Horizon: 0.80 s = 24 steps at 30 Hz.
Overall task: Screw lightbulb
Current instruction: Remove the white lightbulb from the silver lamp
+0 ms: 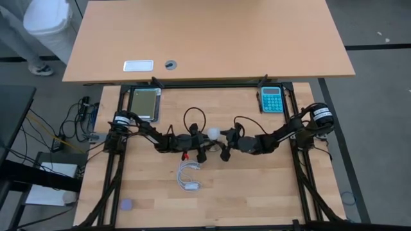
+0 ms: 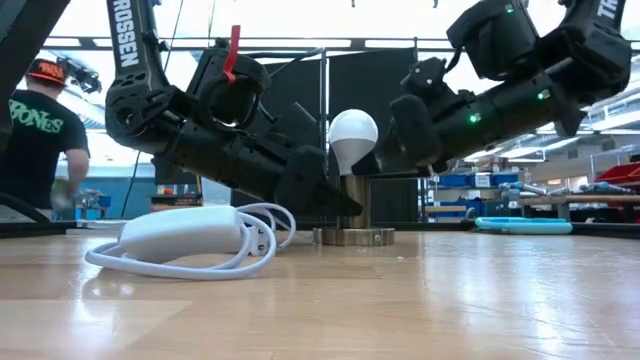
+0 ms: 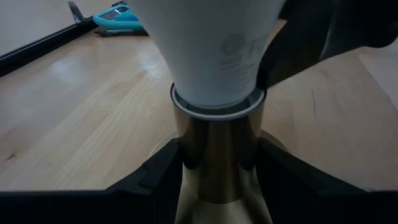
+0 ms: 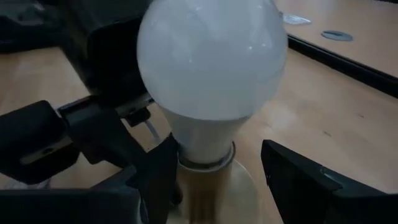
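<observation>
Brass-coloured metal forms the socket [image 3: 217, 155] at the middle of the wooden table [image 1: 257, 186], and the lightbulb [image 2: 353, 135] stands upright in it, its white globe on top and its narrow neck seated in the socket's rim. The socket's flat round base [image 2: 352, 236] rests on the tabletop.

Reaching in from the left, the left gripper [image 3: 217, 165] has its two dark fingers [image 3: 163, 167] closed against the socket's stem, one on each side, just below the bulb's neck. It clamps the socket, not the bulb.

From the right, the right gripper [image 4: 214, 171] is at the bulb's lower part, with one finger [image 4: 311, 177] on either side of the neck. A gap shows between the bulb and the finger on one side, so the jaws stand open around it (whether the other finger touches the bulb, I cannot tell).

Just nearer than the socket lies a coiled white cable with a white adapter block [image 2: 185, 232]. Farther back on the table sit a grey tray [image 1: 144, 102] to the left and a teal calculator [image 1: 271, 99] to the right. In the room beyond, a person in a dark shirt [image 2: 35, 130] stands at the left.
</observation>
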{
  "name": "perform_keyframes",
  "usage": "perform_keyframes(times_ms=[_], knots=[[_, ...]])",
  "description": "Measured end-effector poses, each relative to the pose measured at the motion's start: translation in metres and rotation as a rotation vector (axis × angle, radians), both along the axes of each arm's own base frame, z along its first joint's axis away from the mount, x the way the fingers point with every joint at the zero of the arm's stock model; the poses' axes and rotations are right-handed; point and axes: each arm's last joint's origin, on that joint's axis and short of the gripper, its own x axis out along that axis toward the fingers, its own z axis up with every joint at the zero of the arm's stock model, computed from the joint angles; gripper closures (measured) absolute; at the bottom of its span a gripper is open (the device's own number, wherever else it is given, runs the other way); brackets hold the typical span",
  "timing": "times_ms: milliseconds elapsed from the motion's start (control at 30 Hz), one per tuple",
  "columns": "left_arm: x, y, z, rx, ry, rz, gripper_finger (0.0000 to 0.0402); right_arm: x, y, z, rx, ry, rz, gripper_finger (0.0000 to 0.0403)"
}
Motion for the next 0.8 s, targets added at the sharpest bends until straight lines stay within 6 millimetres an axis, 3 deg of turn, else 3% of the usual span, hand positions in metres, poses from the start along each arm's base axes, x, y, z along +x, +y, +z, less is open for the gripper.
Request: perform_keyframes(times_ms=[100, 233, 300, 500, 800], knots=[[0.000, 0.001, 0.000, 0.001, 0.005, 0.005, 0.0213, -0.009, 0.002, -0.001, 0.012, 0.044, -0.079, 0.0174], [0.000, 0.000, 0.000, 0.001, 0.001, 0.001, 0.0213, -0.035, 0.001, -0.010, -0.057, 0.111, -0.307, 0.0175], [0.000, 0.000, 0.000, -0.001, 0.000, -0.004, 0.0213, -0.035, 0.004, 0.002, -0.026, 0.015, -0.343, 0.0175], [0.000, 0.000, 0.000, -0.001, -0.002, -0.004, 0.0213, -0.021, 0.014, 0.006, 0.101, -0.006, 0.019, 0.0175], [0.000, 0.000, 0.000, -0.003, -0.003, -0.004, 0.0213, -0.006, 0.015, -0.003, 0.085, -0.007, 0.068, 0.0175]])
